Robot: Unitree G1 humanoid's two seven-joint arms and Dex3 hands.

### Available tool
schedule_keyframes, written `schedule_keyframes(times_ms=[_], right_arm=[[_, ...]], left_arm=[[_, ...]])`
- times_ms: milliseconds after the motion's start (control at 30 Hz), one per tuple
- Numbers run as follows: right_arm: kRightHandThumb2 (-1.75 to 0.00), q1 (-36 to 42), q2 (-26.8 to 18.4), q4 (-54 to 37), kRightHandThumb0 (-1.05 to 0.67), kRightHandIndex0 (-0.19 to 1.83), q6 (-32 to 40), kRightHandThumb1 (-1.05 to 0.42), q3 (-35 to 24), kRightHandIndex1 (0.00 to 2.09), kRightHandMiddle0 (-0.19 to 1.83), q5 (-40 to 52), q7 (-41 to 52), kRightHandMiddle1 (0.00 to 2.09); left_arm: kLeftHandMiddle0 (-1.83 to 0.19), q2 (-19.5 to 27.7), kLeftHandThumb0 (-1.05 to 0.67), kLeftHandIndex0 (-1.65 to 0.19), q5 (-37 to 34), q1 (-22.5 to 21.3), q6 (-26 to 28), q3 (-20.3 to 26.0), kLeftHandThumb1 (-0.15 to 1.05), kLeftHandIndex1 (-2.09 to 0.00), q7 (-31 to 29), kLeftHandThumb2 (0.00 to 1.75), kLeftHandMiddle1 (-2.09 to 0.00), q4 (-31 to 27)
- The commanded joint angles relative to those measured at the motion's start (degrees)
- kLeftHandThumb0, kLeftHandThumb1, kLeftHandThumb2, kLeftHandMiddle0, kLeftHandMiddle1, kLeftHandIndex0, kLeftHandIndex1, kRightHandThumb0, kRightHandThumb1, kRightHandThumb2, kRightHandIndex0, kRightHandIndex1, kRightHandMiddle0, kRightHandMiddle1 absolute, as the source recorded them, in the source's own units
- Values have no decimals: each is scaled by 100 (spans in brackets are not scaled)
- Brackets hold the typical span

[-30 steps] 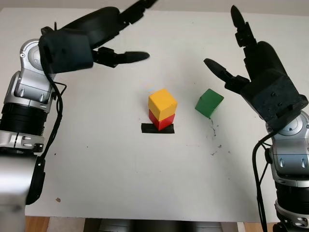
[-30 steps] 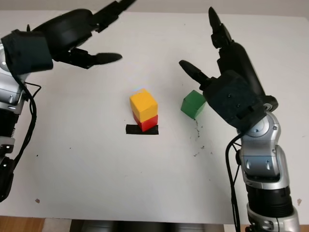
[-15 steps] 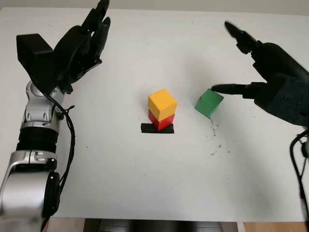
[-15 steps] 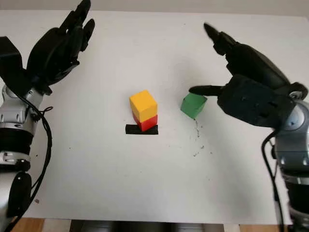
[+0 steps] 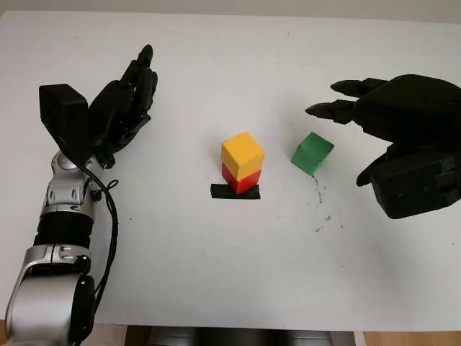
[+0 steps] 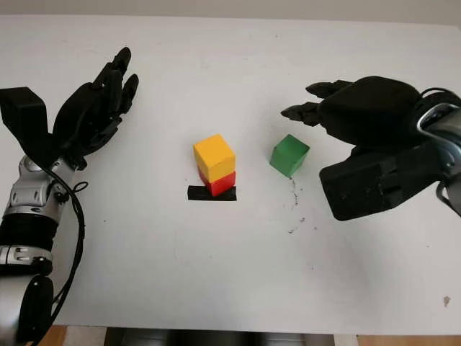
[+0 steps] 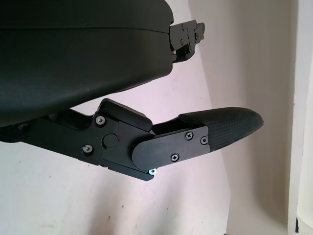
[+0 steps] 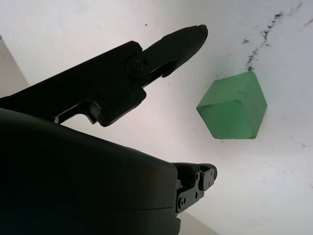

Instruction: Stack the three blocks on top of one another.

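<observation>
A yellow block [image 5: 243,154] sits on a red block [image 5: 241,180], which stands on a strip of black tape [image 5: 235,192] in the middle of the white table [image 5: 216,274]. The green block [image 5: 312,153] lies alone on the table to their right, also seen as the green block [image 8: 233,106] from the wrist. My right hand [image 5: 338,108] hovers open just right of and above the green block, without touching it. My left hand [image 5: 133,94] is open and raised over the table's left side, far from the blocks.
Dark scuff marks [image 5: 320,209] run across the table below the green block. The table's front edge [image 5: 238,328] lies close to me.
My right hand has turned palm-down and lowered over the green block. My left hand has dropped a little and drawn back at the left. The blocks have not moved.
</observation>
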Motion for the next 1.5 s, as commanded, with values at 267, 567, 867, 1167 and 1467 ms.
schedule_keyframes(times_ms=[267, 567, 867, 1167, 1467], right_arm=[[-5, -286, 365, 795, -59, 16, -771, -82, 132, 10, 35, -367, -1267, 13], [-6, -271, 754, 1124, -53, 10, -429, -86, 19, 5, 40, -95, -1677, 13], [-6, -211, 726, 1256, -53, 7, -421, -87, 49, 4, 46, 106, -1582, 16], [-4, -130, 670, 1238, -53, 8, -448, -84, 68, 5, 49, 129, -1205, 16], [-5, -59, 565, 1013, -56, 6, -490, -83, -20, 5, 45, 180, -956, 11]], left_arm=[[19, -88, -86, 19, 42, 251, 63, -30, 105, 0, 37, 71, 0, -244], [19, -110, -85, 19, -88, 291, 244, 23, 105, 0, -106, 69, 0, -286], [19, -137, -85, 19, -108, 294, 287, 45, 105, 0, -29, 68, 0, -392], [19, -115, -86, 19, -105, 284, 287, 19, 105, 0, -76, 67, 0, -414], [19, -126, -86, 19, -46, 330, 173, -18, 105, 0, -66, 67, 0, -405]])
